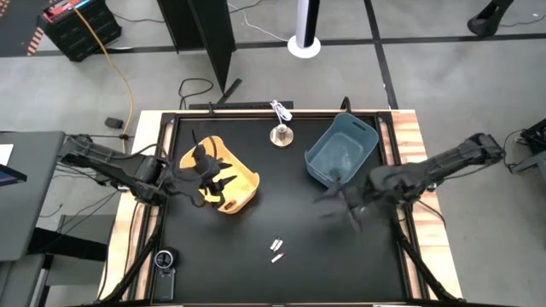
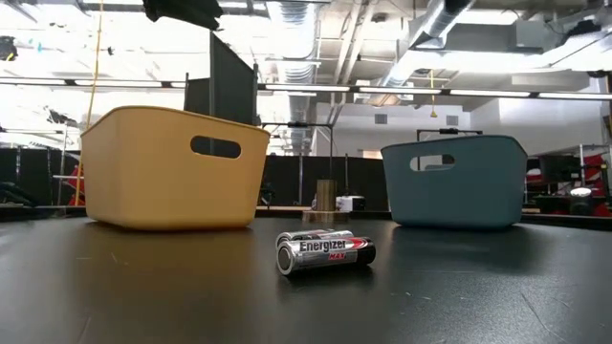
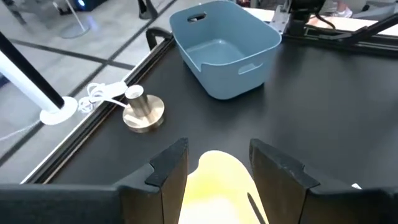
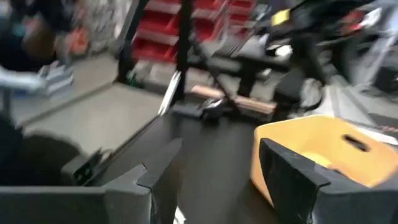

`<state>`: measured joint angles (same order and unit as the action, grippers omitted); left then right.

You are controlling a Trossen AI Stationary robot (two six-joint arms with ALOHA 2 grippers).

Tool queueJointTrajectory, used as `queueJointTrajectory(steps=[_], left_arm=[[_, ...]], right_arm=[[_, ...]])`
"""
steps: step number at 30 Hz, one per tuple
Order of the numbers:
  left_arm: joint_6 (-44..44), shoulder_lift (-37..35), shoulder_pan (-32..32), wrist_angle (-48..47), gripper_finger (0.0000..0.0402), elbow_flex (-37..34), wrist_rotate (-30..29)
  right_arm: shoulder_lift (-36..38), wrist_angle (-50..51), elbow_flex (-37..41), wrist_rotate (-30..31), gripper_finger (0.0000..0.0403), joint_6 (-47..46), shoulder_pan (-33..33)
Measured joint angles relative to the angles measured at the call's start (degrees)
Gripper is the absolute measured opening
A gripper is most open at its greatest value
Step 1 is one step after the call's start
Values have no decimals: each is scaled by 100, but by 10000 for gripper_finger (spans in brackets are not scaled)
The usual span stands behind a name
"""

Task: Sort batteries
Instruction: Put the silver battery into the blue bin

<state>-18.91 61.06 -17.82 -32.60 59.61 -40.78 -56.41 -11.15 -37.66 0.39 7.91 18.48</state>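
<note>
Two or three small silvery batteries [image 1: 275, 249] lie on their sides on the black table, near its near edge; in the low view [image 2: 325, 253] they lie close together, one behind the other. The yellow bin [image 1: 243, 183] stands at the left and the blue bin [image 1: 341, 149] at the right. My left gripper [image 1: 213, 179] hangs open above the yellow bin; its wrist view [image 3: 214, 152] shows the bin's yellow rim [image 3: 217, 180] below the fingers. My right gripper [image 1: 341, 205] is open and empty [image 4: 217, 155], above the table just near of the blue bin.
A round metal knob [image 1: 280, 134] with a white cord stands near the far edge between the bins. A small black device [image 1: 165, 260] sits at the near-left corner. The table's wooden side rails [image 1: 409, 136] frame the black mat. Bare mat lies around the batteries.
</note>
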Motion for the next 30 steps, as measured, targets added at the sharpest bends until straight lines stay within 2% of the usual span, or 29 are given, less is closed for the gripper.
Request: queueJointTrajectory(steps=[7, 15, 23, 30], left_arm=[[-137, 0, -379, 0, 164, 0, -302], [-233, 0, -578, 4, 164, 0, -317], [-438, 0, -797, 7, 164, -2, -323], [-584, 0, -1003, 6, 164, -2, -321]], right_arm=[[-1841, 1108, -1423, 210, 202, -95, 392], [-3594, 1777, -2674, 257, 210, -428, 907], [-4974, 2117, -3709, 430, 211, -625, 1218], [-5834, 2612, -4411, 770, 211, -839, 1295]])
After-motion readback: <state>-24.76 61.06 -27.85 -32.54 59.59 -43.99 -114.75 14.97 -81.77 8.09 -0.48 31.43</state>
